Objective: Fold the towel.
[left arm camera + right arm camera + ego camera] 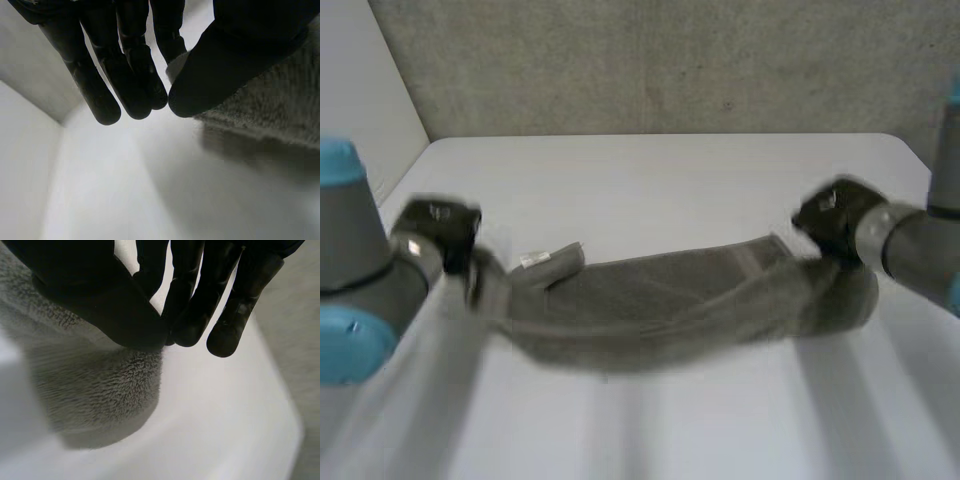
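A grey towel (670, 305) hangs bunched lengthwise between my two hands, sagging in the middle just above the white table (650, 180). A white label shows near its left end. My left hand (445, 235) holds the left end. In the left wrist view, its thumb (215, 70) presses the towel's edge (270, 100) against the fingers (135, 80). My right hand (835, 220) holds the right end. In the right wrist view, the thumb (110, 310) and fingers (195, 315) pinch the towel (100, 385) at a corner, and the cloth droops below the palm.
A concrete wall (670, 60) stands behind the table's far edge. A pale side wall (360, 90) runs along the table's left side. Bare tabletop (650, 430) lies in front of the towel and behind it.
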Controlling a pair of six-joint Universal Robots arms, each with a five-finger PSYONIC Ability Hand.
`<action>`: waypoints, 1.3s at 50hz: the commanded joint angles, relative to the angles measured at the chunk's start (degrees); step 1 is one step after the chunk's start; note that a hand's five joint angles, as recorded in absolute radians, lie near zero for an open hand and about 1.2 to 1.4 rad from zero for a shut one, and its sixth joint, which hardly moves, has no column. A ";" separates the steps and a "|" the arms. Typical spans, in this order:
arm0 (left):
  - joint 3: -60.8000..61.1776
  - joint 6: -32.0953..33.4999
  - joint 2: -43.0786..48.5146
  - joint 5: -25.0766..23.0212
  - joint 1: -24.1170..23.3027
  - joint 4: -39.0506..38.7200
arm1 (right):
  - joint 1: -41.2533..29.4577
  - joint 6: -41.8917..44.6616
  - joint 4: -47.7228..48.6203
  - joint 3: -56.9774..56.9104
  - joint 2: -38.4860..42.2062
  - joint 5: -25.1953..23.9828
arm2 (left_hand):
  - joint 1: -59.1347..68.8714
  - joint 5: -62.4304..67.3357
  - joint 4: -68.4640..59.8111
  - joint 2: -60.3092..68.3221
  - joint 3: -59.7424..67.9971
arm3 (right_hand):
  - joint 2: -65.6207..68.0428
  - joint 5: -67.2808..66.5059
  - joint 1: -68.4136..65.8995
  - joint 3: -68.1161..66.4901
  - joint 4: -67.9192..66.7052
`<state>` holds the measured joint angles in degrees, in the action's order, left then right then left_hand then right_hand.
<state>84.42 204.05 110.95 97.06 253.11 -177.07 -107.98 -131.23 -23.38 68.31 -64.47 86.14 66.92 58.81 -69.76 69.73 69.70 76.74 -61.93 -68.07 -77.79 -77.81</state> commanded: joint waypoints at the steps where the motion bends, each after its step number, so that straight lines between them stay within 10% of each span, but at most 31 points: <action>1: -23.02 -2.86 3.04 -0.11 -0.07 -8.34 | -2.41 -5.16 25.49 -16.00 2.42 1.83 | 13.08 11.19 -10.24 10.27 10.30 | 3.26 -8.07 -11.93 -2.21 -2.19; 6: -36.08 -7.97 4.89 -0.20 0.72 -14.79 | -2.15 -6.93 45.65 -13.74 -1.00 2.36 | 13.08 11.19 -10.24 10.27 10.30 | 3.26 -8.07 -11.93 -2.21 -2.19; 16: -43.56 -13.68 8.94 -0.46 1.16 -5.83 | -1.89 -6.85 42.47 -6.62 -3.12 2.01 | 13.08 11.19 -10.24 10.27 10.30 | 3.26 -8.07 -11.93 -2.21 -2.19; 32: 3.17 -10.53 2.35 -5.38 1.16 -24.01 | -2.50 -6.41 26.64 11.30 0.04 0.08 | 13.08 11.19 -10.24 10.27 10.30 | 3.26 -8.07 -11.93 -2.21 -2.19; 58: 33.26 1.00 -20.32 -9.52 4.93 -24.64 | 5.58 -6.85 15.99 31.09 -9.01 -6.43 | 13.08 11.19 -10.24 10.27 10.30 | 3.26 -8.07 -11.93 -2.21 -2.19; 60: 33.70 1.00 -20.85 -9.52 5.02 -24.64 | 7.25 -9.99 15.99 31.88 -9.01 -8.70 | 13.08 11.19 -10.24 10.27 10.30 | -25.60 20.80 16.94 26.65 26.68; 65: 34.93 1.00 -20.95 -9.52 5.29 -24.72 | 10.49 -17.54 15.99 32.32 -9.01 -12.48 | 13.08 11.19 -10.24 10.27 10.30 | -43.73 38.93 35.07 44.79 44.81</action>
<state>117.95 205.14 90.53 87.51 258.06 -201.67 -101.23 -140.46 -7.38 100.04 -73.67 78.28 67.23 59.16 -69.78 69.78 69.74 53.13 -45.53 -53.39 -54.24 -54.51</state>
